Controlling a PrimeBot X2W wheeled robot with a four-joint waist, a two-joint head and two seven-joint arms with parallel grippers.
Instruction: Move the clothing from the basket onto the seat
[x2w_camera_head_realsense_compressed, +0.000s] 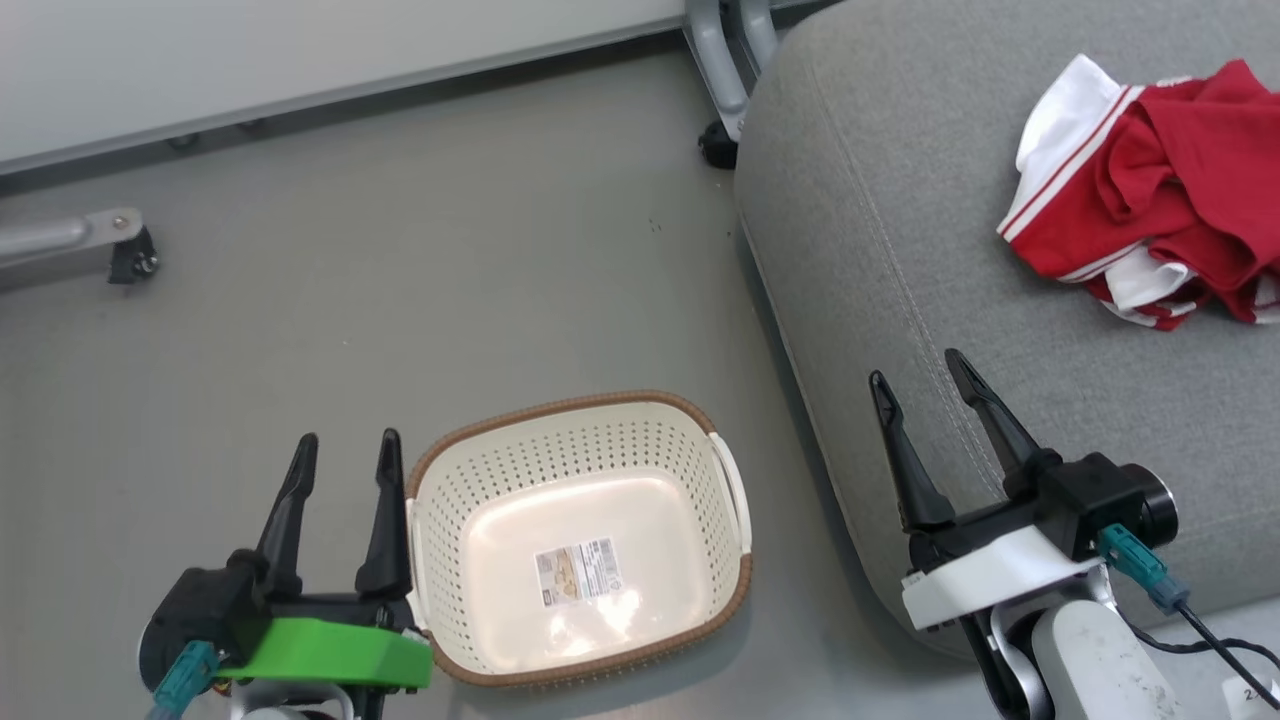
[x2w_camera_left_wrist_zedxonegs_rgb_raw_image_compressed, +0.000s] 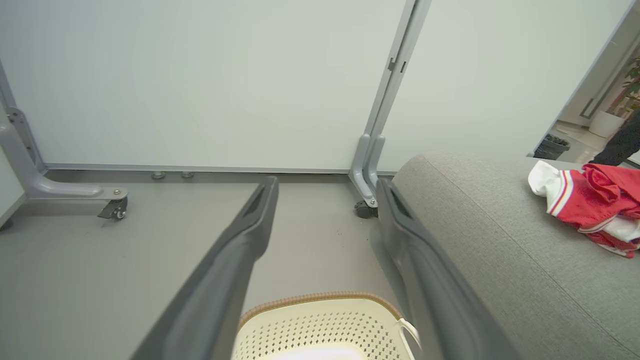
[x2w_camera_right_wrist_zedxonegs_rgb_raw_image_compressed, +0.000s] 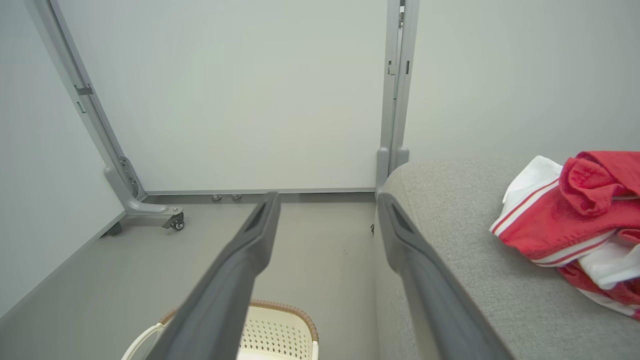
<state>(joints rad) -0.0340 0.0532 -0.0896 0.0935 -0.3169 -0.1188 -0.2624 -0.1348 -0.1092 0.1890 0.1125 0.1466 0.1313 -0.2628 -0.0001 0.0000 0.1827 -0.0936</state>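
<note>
**Fingers spread on both arms, nothing gripped**

The clothing (x2w_camera_head_realsense_compressed: 1160, 190), a crumpled red fabric garment w/ white trim and stripes, lies on the seat (x2w_camera_head_realsense_compressed: 880, 250), a large light grey upholstered sofa cushion w/ rounded corners and a stitched seam, toward its far right. It's well apart from our right gripper (x2w_camera_head_realsense_compressed: 916, 367), ahead and to the right of it. That gripper shows over the cushion's near left edge, its two long dark fingers parted, holding nothing. In the right wrist view the garment sits right of both fingers, not btw them.

Our left gripper (x2w_camera_head_realsense_compressed: 349, 436) is at lower left, fingers likewise parted, nothing btw them. Just beside it on the right stands the basket (x2w_camera_head_realsense_compressed: 650, 440), a small cream-white perforated plastic tub w/ brown woven-look rim and white side handles. The inner finger overlaps its left rim in the head view, and we can't tell if they touch. A label sticker (x2w_camera_head_realsense_compressed: 578, 572) shows on its bottom.

The basket stands on the grey floor (x2w_camera_head_realsense_compressed: 400, 280) near the cushion's left edge, a strip of floor btw them. Fwd of it, open floor runs to the pale partition panels (x2w_camera_head_realsense_compressed: 250, 50). A grey metal panel leg (x2w_camera_head_realsense_compressed: 722, 80) w/ a black castor (x2w_camera_head_realsense_compressed: 716, 148) stands at the cushion's far left corner; a second wheeled foot (x2w_camera_head_realsense_compressed: 80, 238) is far left.
</note>
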